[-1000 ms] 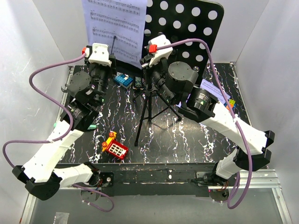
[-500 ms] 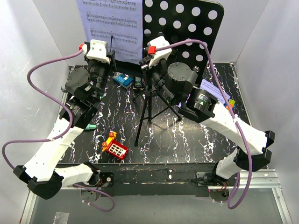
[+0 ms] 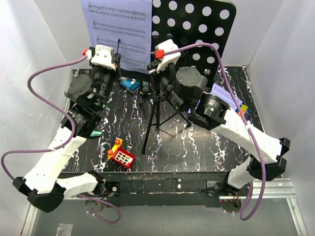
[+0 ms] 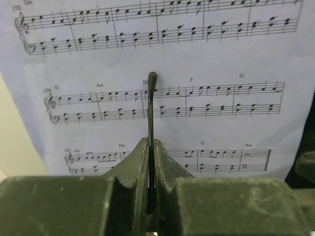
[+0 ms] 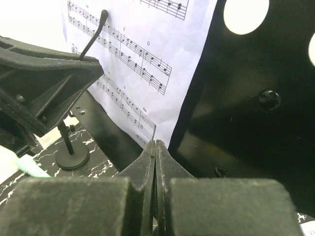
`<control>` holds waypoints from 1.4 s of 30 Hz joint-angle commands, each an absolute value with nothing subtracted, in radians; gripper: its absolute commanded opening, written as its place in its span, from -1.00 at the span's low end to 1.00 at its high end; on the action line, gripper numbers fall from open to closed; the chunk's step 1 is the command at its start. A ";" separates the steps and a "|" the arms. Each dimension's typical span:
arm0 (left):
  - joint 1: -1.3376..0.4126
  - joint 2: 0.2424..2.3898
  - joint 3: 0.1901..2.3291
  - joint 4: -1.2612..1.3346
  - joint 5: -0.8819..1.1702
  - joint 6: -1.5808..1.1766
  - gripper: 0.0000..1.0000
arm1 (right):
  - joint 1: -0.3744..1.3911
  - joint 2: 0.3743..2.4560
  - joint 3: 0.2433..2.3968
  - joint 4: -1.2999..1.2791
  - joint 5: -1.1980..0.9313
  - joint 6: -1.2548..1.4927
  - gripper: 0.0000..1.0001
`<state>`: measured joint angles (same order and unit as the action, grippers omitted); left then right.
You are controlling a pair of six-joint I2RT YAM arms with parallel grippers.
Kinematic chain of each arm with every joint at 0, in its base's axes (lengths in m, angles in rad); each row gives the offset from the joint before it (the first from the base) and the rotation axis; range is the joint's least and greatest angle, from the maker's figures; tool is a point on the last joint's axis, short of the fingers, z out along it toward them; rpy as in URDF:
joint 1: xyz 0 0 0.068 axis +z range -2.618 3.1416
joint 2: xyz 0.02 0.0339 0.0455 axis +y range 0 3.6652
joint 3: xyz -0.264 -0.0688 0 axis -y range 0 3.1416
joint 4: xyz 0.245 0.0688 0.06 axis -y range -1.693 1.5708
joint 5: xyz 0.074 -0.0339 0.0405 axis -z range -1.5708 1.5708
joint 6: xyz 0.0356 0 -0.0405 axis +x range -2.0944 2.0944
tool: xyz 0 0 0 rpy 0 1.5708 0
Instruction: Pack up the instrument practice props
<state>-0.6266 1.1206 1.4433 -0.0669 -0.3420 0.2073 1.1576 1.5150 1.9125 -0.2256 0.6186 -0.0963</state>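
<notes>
- From above, the music stand (image 3: 197,29) was seen upright on its tripod at the back of the tabletop (image 3: 197,147). The sheet music (image 3: 115,22) was propped on its left half. The left claw (image 3: 118,60) and right claw (image 3: 156,64) were raised near its lower edge.
- The microphone (image 3: 95,133) was seen lying on the tabletop, partly hidden under the left arm. A red-and-yellow toy (image 3: 121,155) lay nearer the front.
- In the left wrist view, the left claw was closed on a thin black rod (image 4: 151,108), held upright before the sheet music.
- In the right wrist view, the right claw was closed by the page's bottom corner. Whether anything was pinched could not be told. The small mic stand (image 5: 71,156) was seen upright beyond.
- Nothing was judged packed: music stand, sheet music, microphone and mic stand were all left to be cleared.
</notes>
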 commanded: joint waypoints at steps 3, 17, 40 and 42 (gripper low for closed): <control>-0.623 1.037 1.416 -0.038 -0.290 0.198 -1.00 | 1.154 1.467 1.907 -0.150 0.634 -0.092 -0.97; -0.623 1.000 1.373 -0.028 -0.272 0.181 -1.00 | 1.154 1.440 1.882 -0.141 0.591 -0.072 -0.14; -0.623 0.982 1.333 -0.006 -0.204 0.183 -1.00 | 1.040 1.523 1.999 -0.230 0.351 0.138 0.22; -0.623 0.980 1.330 -0.008 -0.201 0.179 -1.00 | 1.037 1.538 2.020 -0.242 0.342 0.141 0.22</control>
